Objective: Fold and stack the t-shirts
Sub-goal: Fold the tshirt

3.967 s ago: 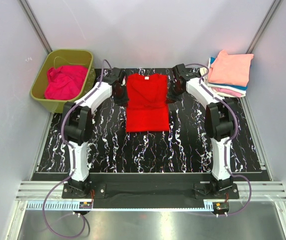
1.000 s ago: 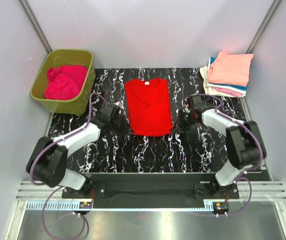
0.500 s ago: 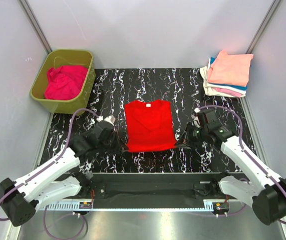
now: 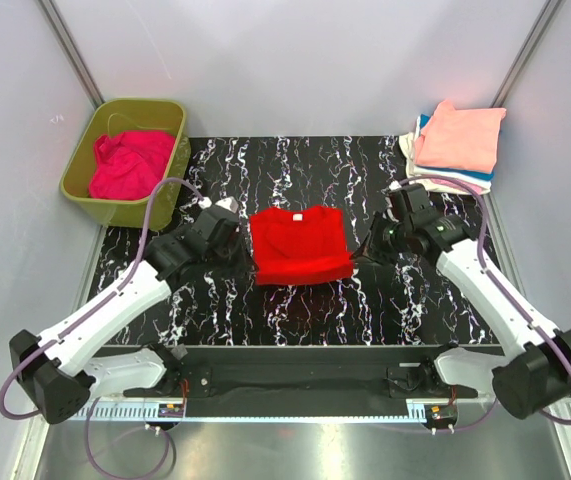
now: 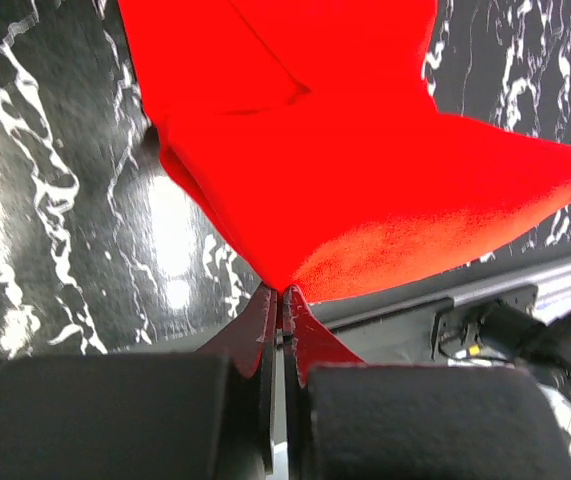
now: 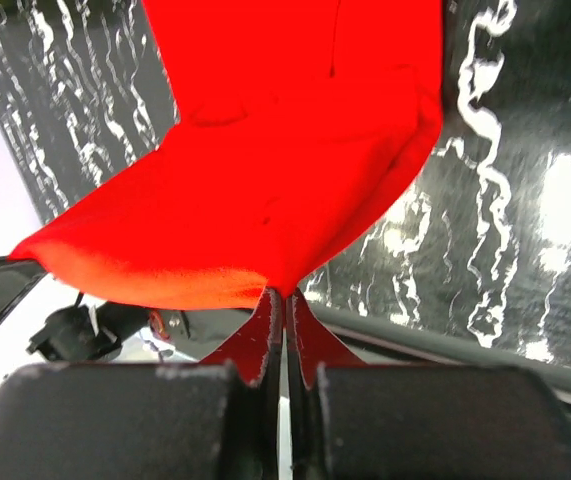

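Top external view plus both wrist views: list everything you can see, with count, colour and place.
red t-shirt: 1, bright red, centre, near edge lifted
magenta t-shirt: 1, magenta-pink, crumpled inside the tub
tub: 1, olive green, far left corner
folded t-shirt stack: 1, peach on top with white, pink and blue edges below, far right corner
mat: 1, black with white veins, covering the table
left claw: 1, dark, shut on the red t-shirt's near left corner
right claw: 1, dark, shut on its near right corner

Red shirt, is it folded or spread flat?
Half folded: shirt pinched at near corners by left gripper and right gripper, raised off table; collar end flat.
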